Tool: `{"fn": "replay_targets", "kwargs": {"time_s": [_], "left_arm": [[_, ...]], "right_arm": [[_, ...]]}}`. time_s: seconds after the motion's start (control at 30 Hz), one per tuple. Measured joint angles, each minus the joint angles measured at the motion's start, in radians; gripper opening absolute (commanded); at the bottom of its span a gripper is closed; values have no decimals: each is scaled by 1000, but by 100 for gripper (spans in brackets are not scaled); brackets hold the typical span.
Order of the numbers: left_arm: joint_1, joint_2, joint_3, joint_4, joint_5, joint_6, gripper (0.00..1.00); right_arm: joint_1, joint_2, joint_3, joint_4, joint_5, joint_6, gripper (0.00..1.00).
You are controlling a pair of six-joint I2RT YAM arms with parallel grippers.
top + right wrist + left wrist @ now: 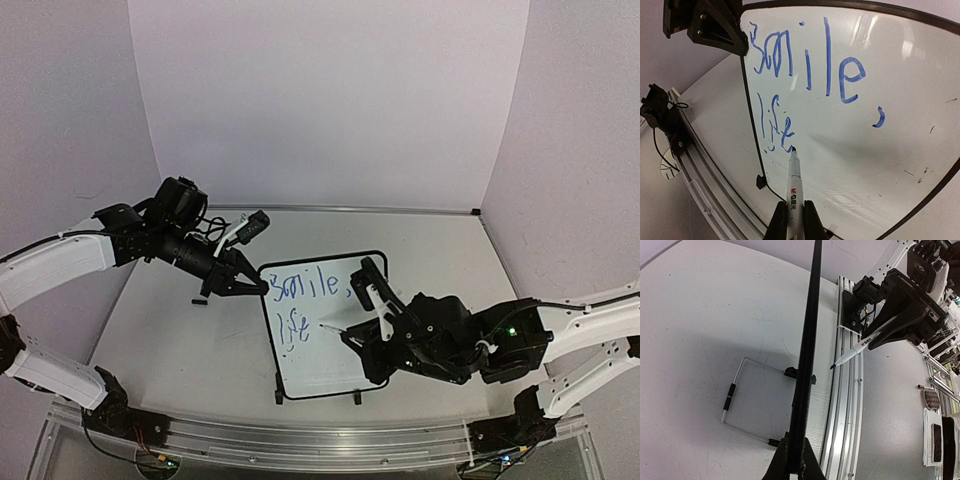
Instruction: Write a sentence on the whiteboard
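**Top external view.** The whiteboard [335, 365] sits in the middle of the table [170, 330], its face turned up and toward the arm bases. Its two black feet are at its near edge, close to the aluminium rail [300, 440]. Bare table lies left, right and behind it, and the back walls are well apart from it. The left gripper [255, 285] is pinched tight on the board's upper-left corner. The right gripper [352, 336] reaches in from the right, over the board's lower half, clamped on a marker [335, 328]. The marker's tip is just off the board beside the sentence [308, 290], which reads "Smile," with "life" beneath it.

**Left wrist view.** The board shows edge-on as a thin black frame [807, 340] running up the picture. At the bottom the left gripper [796, 450] has both fingers closed on that frame. Open table spreads to the left, with a thin wire loop [740, 395] lying on it just beside the board. To the right, the right gripper [900, 315] holds the marker [855, 350] pointing at the board, over the rail [840, 390].

**Right wrist view.** The right gripper [794, 207] is closed around the marker [794, 180]. The tip hovers over the board [875, 170] just after the last letter of "life". Most of the white surface to the right of and below the writing [810, 65] is blank. The left gripper [715, 27] sits on the corner just beside the "S".
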Motion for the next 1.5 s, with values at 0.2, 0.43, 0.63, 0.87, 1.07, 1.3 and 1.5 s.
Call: {"fn": "replay_targets", "kwargs": {"time_s": [0.2,0.43,0.63,0.87,1.07,1.3,1.5], "left_arm": [[12,0,0,-1,1,0,0],[57,-9,-6,-2,-1,-1,0],[98,-27,-17,-3,-2,-1,0],[126,-37,-17,-11,-7,-2,0],[130,-39,-17,-13,-9,-1,0],[130,-42,-17,-21,-17,-1,0],[130,-43,-17,-22,-18,-1,0]], "right_arm": [[-2,0,0,-6,-3,-10,0],[-12,0,0,7,-22,-38,0],[-17,0,0,24,-31,-56,0],[-19,0,-1,41,-28,-64,0],[-38,-33,-48,111,-24,-68,0],[-85,-46,-80,201,-50,-79,0],[-135,-41,-80,248,-104,-93,0]]}}
